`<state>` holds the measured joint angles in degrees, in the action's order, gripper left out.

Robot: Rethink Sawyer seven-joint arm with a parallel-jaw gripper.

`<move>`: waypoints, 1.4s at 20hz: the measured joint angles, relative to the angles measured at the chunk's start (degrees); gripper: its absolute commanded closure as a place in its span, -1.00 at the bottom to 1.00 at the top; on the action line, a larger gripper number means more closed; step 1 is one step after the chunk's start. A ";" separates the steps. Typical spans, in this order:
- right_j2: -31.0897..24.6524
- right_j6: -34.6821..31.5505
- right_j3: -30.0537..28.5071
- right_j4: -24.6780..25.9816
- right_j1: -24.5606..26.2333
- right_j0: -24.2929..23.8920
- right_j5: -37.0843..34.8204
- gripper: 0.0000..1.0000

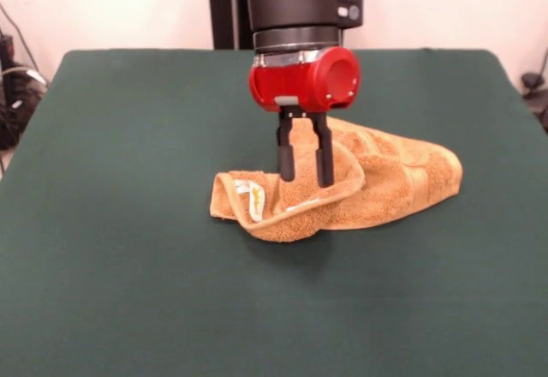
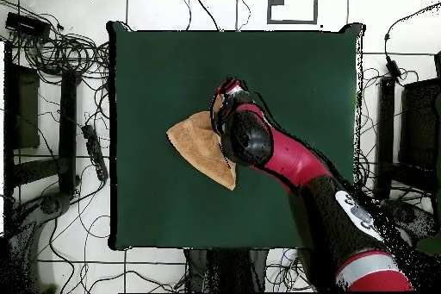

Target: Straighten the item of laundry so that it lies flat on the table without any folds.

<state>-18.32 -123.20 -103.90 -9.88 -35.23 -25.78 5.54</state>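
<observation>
The orange-tan towel (image 1: 385, 184) lies crumpled and folded over itself in the middle of the dark green table (image 1: 128, 137). Its white label (image 1: 253, 200) shows on the front left fold. My gripper (image 1: 305, 180) slants down over the towel's left half. Its two black fingers (image 1: 285, 150) are spread open, holding nothing, and the towel's rim curls up around their tips. That left part rests on the green cloth with a shadow at its edge. In the overhead view the towel (image 2: 196, 144) shows as a tan wedge left of the arm (image 2: 258, 144), which hides the fingers.
The table (image 2: 155, 66) is far larger than the towel, with green cloth on all sides of it. Cables and equipment (image 2: 60, 92) lie on the floor around the table. The robot's pedestal (image 1: 224, 4) stands behind the far edge.
</observation>
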 measured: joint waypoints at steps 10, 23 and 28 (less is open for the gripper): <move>-7.40 0.00 -0.55 4.01 0.39 -4.82 -0.01 -1.00; -10.82 0.00 -0.60 5.04 6.12 -5.10 0.94 -1.00; -8.61 0.00 0.07 5.00 8.52 -2.74 2.21 -1.00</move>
<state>-26.93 -123.20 -103.82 -4.87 -26.70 -28.52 7.75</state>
